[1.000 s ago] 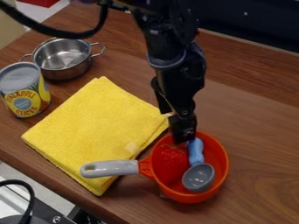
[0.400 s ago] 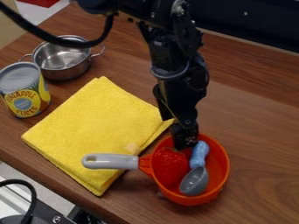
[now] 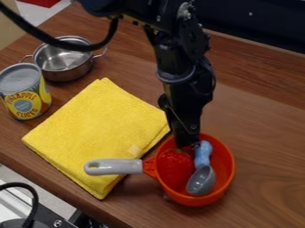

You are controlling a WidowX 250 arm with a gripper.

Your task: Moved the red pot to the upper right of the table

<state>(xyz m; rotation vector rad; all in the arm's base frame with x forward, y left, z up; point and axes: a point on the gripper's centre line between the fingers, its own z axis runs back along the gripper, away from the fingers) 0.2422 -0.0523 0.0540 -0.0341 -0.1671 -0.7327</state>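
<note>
While jaws hang over red pot (image 3: 193, 201) (can't tell if clenched), upright can (image 3: 19, 79) w/ printed label (image 3: 24, 105).

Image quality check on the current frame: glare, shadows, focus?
Camera view: soft highlights on the steel pot and ladle bowl; dark shading below the towel's lower right corner; black gripper low in detail; whole scene slightly soft.

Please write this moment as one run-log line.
gripper at far side of red pot | handle over yellow cloth | ladle inside | upper right not reached
</note>
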